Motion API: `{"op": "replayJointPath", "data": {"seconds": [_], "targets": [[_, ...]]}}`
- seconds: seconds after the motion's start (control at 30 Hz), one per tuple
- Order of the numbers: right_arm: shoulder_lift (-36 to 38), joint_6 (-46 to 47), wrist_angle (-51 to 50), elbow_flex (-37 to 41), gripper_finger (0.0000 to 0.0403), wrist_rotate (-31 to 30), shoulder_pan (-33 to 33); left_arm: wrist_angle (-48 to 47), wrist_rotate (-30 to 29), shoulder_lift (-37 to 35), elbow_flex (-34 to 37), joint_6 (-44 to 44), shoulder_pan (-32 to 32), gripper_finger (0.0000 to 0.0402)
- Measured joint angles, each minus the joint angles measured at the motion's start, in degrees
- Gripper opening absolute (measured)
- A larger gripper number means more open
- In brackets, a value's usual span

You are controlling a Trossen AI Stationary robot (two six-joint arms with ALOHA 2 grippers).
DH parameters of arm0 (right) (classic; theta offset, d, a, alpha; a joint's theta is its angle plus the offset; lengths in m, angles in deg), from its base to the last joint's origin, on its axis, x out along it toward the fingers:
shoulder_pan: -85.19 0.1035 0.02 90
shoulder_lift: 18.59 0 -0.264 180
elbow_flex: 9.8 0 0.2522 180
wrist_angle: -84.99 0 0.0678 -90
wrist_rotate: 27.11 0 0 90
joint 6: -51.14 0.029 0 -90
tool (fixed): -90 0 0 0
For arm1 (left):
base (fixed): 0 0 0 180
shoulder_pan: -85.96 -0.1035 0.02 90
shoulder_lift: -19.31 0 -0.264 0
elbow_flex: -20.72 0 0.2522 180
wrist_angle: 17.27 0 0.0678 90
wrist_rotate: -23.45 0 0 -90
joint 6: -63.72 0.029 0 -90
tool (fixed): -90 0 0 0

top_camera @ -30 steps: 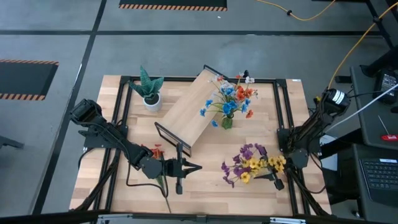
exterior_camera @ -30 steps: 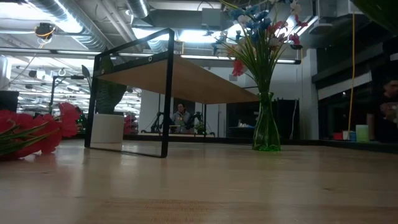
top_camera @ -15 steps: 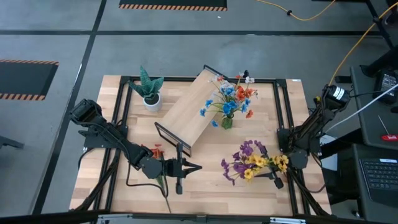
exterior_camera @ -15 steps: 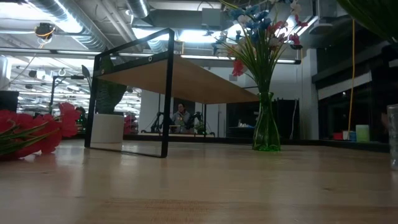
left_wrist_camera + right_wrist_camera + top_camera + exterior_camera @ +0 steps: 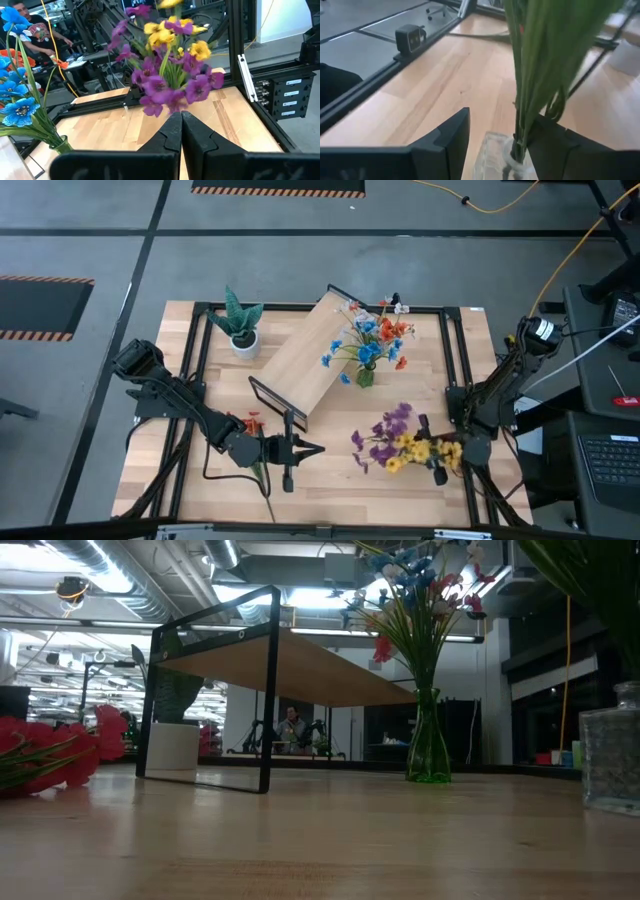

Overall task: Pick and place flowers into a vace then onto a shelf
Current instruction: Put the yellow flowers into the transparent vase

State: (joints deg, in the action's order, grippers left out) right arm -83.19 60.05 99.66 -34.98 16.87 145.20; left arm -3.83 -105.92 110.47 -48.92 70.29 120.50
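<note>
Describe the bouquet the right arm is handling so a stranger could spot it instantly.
Start at the long wooden shelf lying across the middle of the table, then look toward the right gripper at the table's near right edge. Its jaws sit around a clear glass vase holding purple and yellow flowers. The other bouquet, blue and red, stands in a green vase beside the shelf.

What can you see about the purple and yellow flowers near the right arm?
The purple and yellow flowers are a bunch of purple blossoms mixed with yellow ones on thin green stems. The stems stand in a small clear glass bottle, which sits between the fingers of the right gripper. The bunch is over the near right part of the wooden table, apart from the green vase of blue and red flowers. Whether the bottle rests on the table or is lifted is hard to tell.
</note>
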Motion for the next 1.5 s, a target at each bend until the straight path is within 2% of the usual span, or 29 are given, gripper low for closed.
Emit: {"op": "replayJointPath", "data": {"seconds": [0.43, 0.67, 0.8, 1.0, 1.23, 1.5], "targets": [[0.02, 1.62, -0.97, -1.09, 0.0180, 0.02, 0.00, 0.00, 0.02, 0.00, 0.00, -2.84, 0.00, 0.0001], [0.09, 10.52, -6.13, -1.32, 0.0180, 0.48, 0.02, -0.02, 0.00, 0.00, 0.00, -2.83, 0.00, 0.0001], [0.30, 11.46, -6.50, -1.33, 0.0180, 0.80, 0.02, -0.02, 0.00, 0.00, 0.00, -2.84, 0.00, 0.0001], [3.17, 11.83, -8.60, -1.18, 0.0180, 2.55, 0.09, -0.04, 0.00, 0.00, 0.00, -2.82, 0.00, 0.0001], [7.86, 16.76, -16.28, -1.27, 0.0180, 4.13, 0.15, -0.37, 0.01, 0.00, 0.00, -2.82, 0.00, 0.0001], [12.00, 13.44, -18.62, -1.07, 0.0180, 4.65, 0.13, -0.44, 0.02, 0.00, 0.00, -2.82, 0.00, 0.0001]]}}
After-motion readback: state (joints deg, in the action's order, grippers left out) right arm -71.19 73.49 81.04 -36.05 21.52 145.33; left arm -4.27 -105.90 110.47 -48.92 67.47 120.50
